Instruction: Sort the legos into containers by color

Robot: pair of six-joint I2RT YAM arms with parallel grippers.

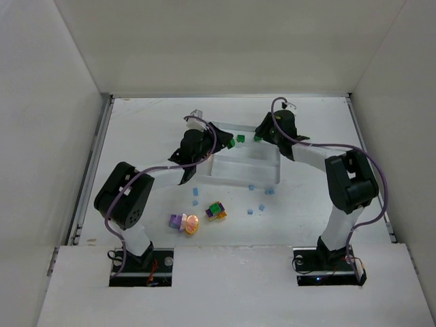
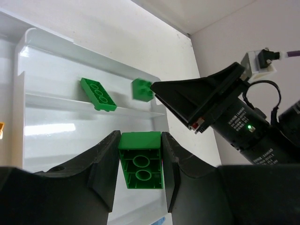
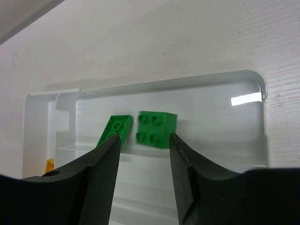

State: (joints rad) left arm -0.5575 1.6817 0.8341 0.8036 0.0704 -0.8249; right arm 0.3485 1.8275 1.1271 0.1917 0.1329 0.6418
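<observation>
The left gripper (image 2: 139,140) is pinching a green brick (image 2: 141,171) between its 2 fingers, studs hidden, hollow underside facing the wrist camera, and it is hanging over the white tray (image 2: 28,40). The right gripper (image 3: 143,139) is hovering over the tray's far end with its fingers spread and nothing between them. Below it, 2 more green pieces are sitting in the far compartment: a long green brick (image 3: 116,130) tilting against a thin divider, and a square green brick (image 3: 157,129) just beside it. Whether the square one is resting flat I cannot tell. The 2 grippers are pointing at each other, close but apart. On the table (image 1: 136,136), nearer the arm bases, a purple brick (image 1: 176,221) and an orange round brick (image 1: 191,224) are touching. A mixed cluster (image 1: 216,211) is lying just right of them. Light blue bits (image 1: 195,191) are lying scattered near the tray's near wall.
</observation>
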